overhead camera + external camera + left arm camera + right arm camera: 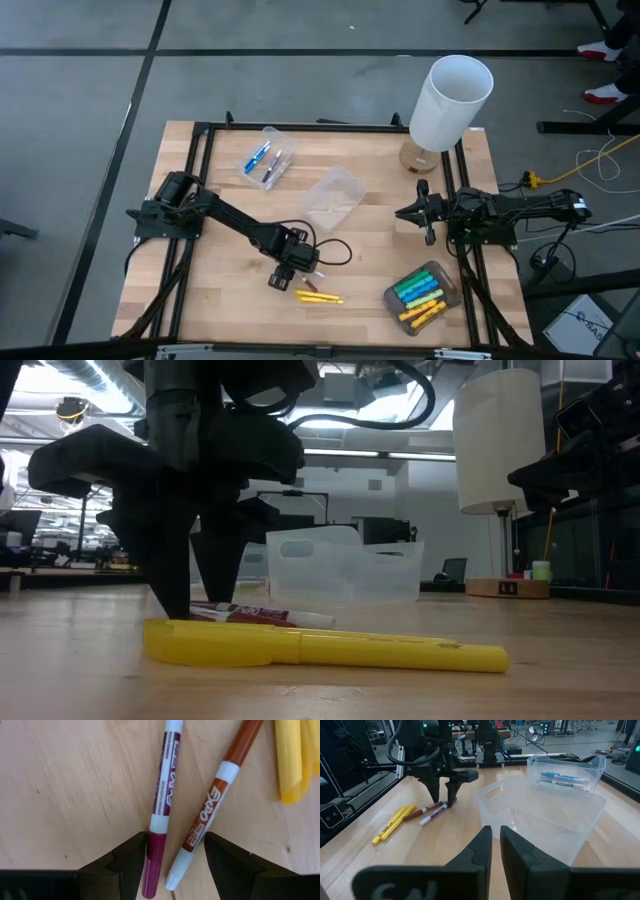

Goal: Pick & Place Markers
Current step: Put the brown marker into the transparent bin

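The left end effector (172, 857) is lowered near the desk's (220, 300) front edge, fingers spread around the maroon marker (159, 815) and orange marker (212, 805). Both may be pinched together.

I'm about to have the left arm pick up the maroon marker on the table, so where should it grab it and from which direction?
Grip the maroon marker across its thin barrel near the cap end, coming straight down from above. It lies flat on the table, so only its sides are free. The left gripper is open and straddles that end, but an orange marker also lies between the fingers, so shift away from it first.
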Available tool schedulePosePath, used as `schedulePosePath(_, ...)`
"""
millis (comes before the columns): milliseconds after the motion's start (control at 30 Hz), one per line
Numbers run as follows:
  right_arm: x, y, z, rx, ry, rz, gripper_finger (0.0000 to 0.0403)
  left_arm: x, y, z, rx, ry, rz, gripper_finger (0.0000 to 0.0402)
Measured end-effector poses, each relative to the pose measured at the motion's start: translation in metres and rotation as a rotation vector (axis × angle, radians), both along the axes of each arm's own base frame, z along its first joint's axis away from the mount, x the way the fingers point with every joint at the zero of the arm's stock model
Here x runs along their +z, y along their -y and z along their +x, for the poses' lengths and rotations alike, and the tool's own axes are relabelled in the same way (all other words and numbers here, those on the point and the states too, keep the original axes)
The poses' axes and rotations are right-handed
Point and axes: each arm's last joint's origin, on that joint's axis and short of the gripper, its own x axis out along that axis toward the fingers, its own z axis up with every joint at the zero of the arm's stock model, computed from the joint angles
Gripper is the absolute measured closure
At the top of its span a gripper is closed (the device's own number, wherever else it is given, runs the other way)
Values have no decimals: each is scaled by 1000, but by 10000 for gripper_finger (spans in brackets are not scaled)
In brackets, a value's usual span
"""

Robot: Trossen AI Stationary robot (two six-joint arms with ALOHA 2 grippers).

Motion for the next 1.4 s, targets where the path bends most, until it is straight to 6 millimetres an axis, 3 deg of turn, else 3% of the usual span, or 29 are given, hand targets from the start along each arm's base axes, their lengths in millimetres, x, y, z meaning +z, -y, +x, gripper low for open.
schedulePosePath(500, 0, 0, 0, 0, 0, 0, 363, 1, 0, -1, -13, -22, 9, 203)
schedulePosePath(867, 0, 0, 0, 0, 0, 0, 363, 18, -1, -4, -27, -8, -13, 204)
schedulePosePath(1100, 0, 0, 0, 0, 0, 0, 363, 20, 12, -10, -123, -24, -75, 204)
schedulePosePath(1400, 0, 0, 0, 0, 0, 0, 363, 20, 16, -9, -194, 20, 3, 204)
